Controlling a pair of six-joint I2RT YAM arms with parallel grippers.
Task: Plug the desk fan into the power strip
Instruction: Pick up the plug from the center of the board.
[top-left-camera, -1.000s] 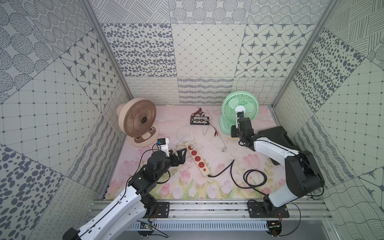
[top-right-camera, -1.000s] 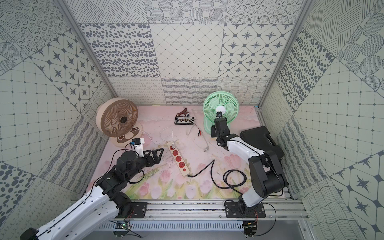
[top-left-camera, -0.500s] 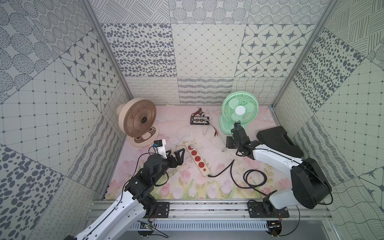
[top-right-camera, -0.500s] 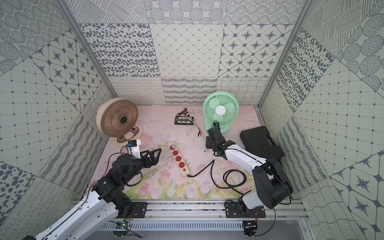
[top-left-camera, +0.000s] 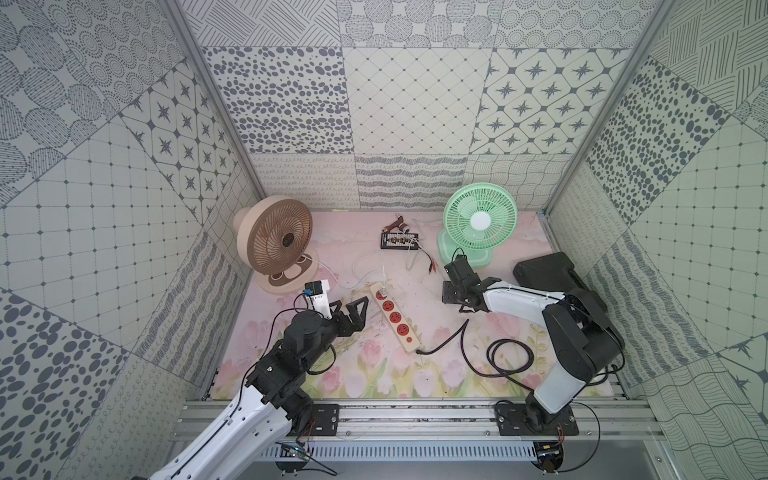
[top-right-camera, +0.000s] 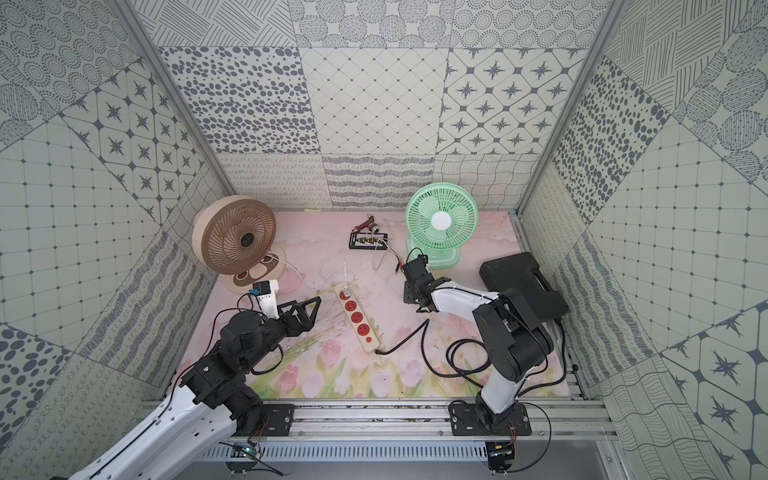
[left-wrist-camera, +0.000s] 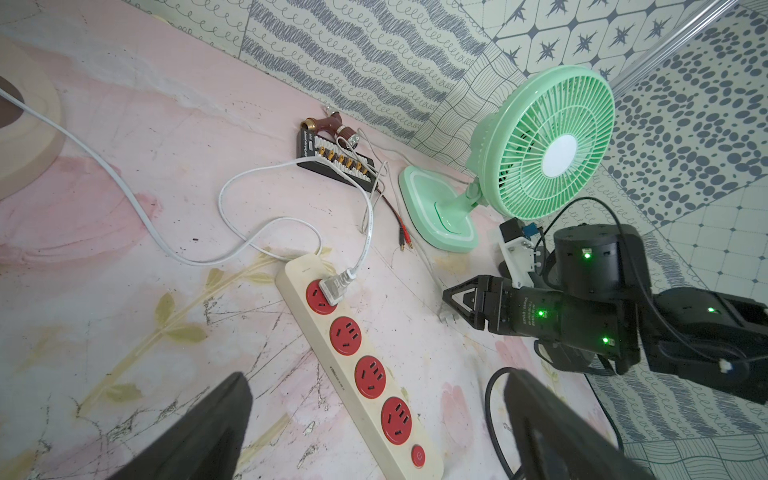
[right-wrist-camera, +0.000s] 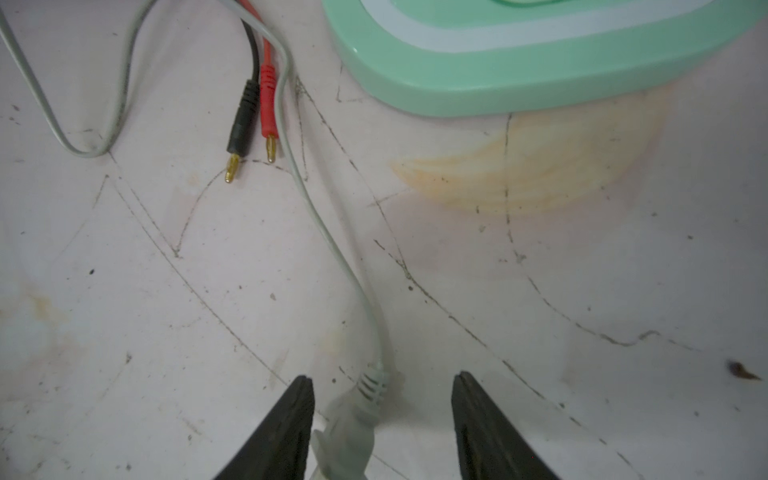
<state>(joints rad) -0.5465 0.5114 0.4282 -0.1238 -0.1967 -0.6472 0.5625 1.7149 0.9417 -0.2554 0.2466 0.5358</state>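
The cream power strip (top-left-camera: 392, 318) (top-right-camera: 356, 318) lies on the pink mat, and three of its red sockets are free. A white plug (left-wrist-camera: 334, 284) fills the end socket, its cord running towards the beige fan (top-left-camera: 278, 241). The green fan (top-left-camera: 480, 220) (left-wrist-camera: 540, 141) stands at the back right. Its pale grey cord (right-wrist-camera: 332, 245) ends in a plug (right-wrist-camera: 349, 432) lying on the mat. My right gripper (right-wrist-camera: 383, 378) (top-left-camera: 449, 297) is low and open, with this plug between its jaws, close to one finger. My left gripper (left-wrist-camera: 376, 376) (top-left-camera: 354, 301) is wide open beside the strip.
A small black board (top-left-camera: 399, 240) with red and black banana leads (right-wrist-camera: 253, 124) sits at the back middle. A black case (top-left-camera: 544, 270) lies at the right wall. The strip's black cord (top-left-camera: 511, 357) coils in front of the right arm.
My right gripper has come away from the green fan's base, forward and down to the mat, and now straddles the grey plug. The left gripper has hardly moved.
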